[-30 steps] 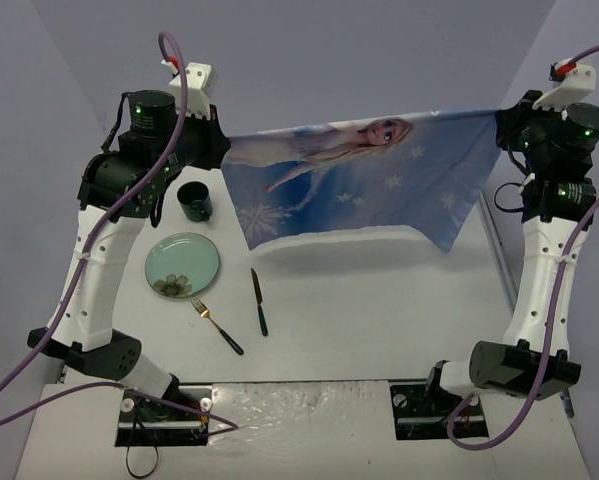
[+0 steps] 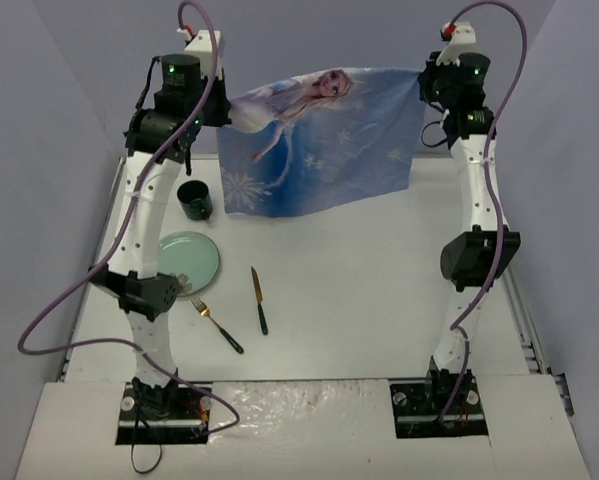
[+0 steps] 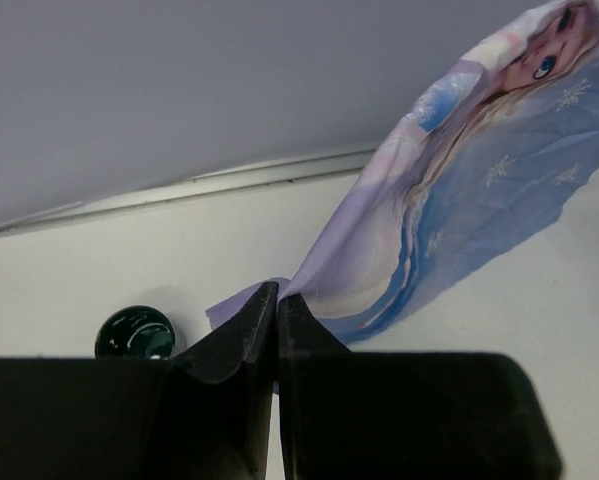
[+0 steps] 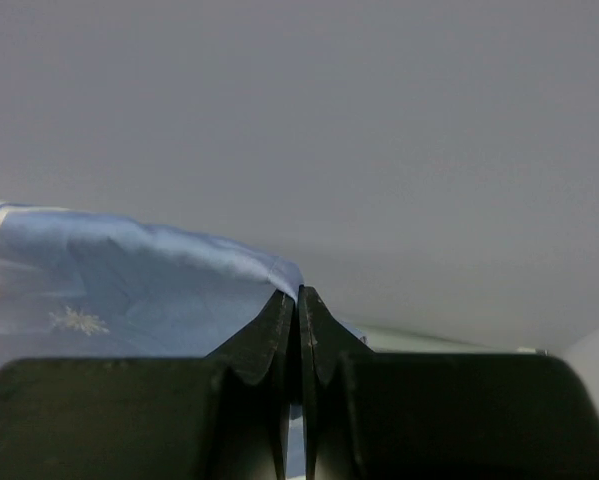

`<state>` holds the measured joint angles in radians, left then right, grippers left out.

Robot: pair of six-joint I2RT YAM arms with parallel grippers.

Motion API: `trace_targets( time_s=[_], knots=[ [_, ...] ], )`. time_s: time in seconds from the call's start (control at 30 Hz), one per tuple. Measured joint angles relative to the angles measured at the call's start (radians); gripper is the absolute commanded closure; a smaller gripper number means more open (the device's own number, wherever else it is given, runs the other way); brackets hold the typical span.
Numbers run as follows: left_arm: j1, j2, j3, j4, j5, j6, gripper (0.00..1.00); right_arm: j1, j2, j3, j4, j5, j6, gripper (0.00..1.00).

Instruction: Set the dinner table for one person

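**Both grippers hold the cloth up by its top corners, over the table.**

The left gripper (image 2: 229, 110) is clamped on the cloth (image 2: 324, 140) at its upper left corner and the right gripper (image 2: 421, 78) on its upper right corner. In both wrist views the jaws nearly meet, with only fabric between them. The cloth hangs stretched between the two, picture facing the arm bases. Whether its lower edge touches the table (image 2: 379, 280) I cannot tell. The table lies flat below both grippers. Beneath the left gripper stands a dark mug (image 2: 195, 200). A pale green plate (image 2: 191, 258) lies nearer the bases, partly under the left arm. A fork (image 2: 217, 325) and a knife (image 2: 259, 300) lie just beyond the plate towards the right gripper's side, apart from each other.
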<state>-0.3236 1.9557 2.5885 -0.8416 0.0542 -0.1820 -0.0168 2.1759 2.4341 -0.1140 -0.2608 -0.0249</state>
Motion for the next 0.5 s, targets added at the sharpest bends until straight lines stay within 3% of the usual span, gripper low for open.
trace_targets(
  time_s=[0.17, 0.23, 0.37, 0.5],
  knots=[
    [0.003, -0.199, -0.241, 0.121, 0.03, 0.017, 1.0, -0.049, -0.174, -0.27, 0.244, -0.031, 0.053, 1.0],
    [-0.017, -0.316, -0.405, 0.214, 0.056, 0.021, 1.0, -0.079, -0.241, -0.373, 0.343, -0.045, 0.056, 1.0],
    [-0.138, -0.524, -0.745, 0.364, 0.072, 0.032, 1.0, -0.127, -0.359, -0.587, 0.479, -0.07, 0.009, 1.0],
    [-0.274, -0.554, -0.94, 0.438, 0.078, 0.033, 1.0, -0.149, -0.404, -0.816, 0.548, -0.06, -0.062, 1.0]
  ],
)
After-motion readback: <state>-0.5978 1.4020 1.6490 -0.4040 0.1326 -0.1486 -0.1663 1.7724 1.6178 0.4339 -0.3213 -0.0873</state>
